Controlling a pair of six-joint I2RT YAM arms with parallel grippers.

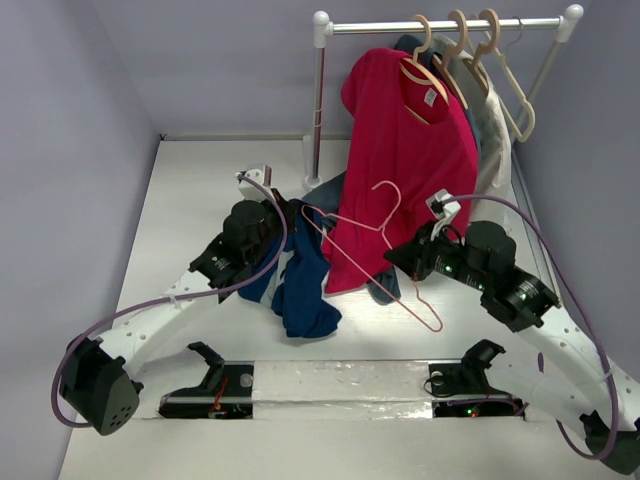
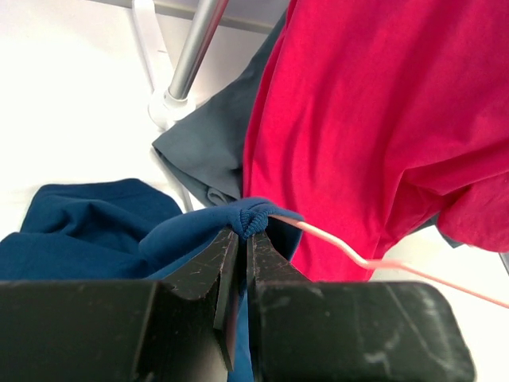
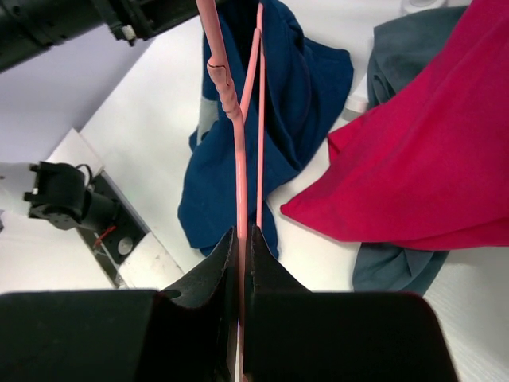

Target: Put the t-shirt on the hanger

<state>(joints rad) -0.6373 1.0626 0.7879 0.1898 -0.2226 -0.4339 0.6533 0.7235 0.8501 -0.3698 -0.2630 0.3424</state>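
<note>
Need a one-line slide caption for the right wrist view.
Right claw shut on the pink hanger, with the navy t-shirt bunched beyond it.

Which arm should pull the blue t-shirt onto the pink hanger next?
The left hand, probably: it pinches the t-shirt right beside the hanger, while the right hand only grips the hanger.

Robot lab test cell, plain white bench [image 1: 200, 200] boxed in by bare lilac-grey walls [image 1: 70, 100], cabled left arm [image 1: 160, 310] and right arm [image 1: 505, 275] bolted at its near edge, small white clothes rail [image 1: 440, 26] with hung garments [image 1: 405, 160] behind
</note>
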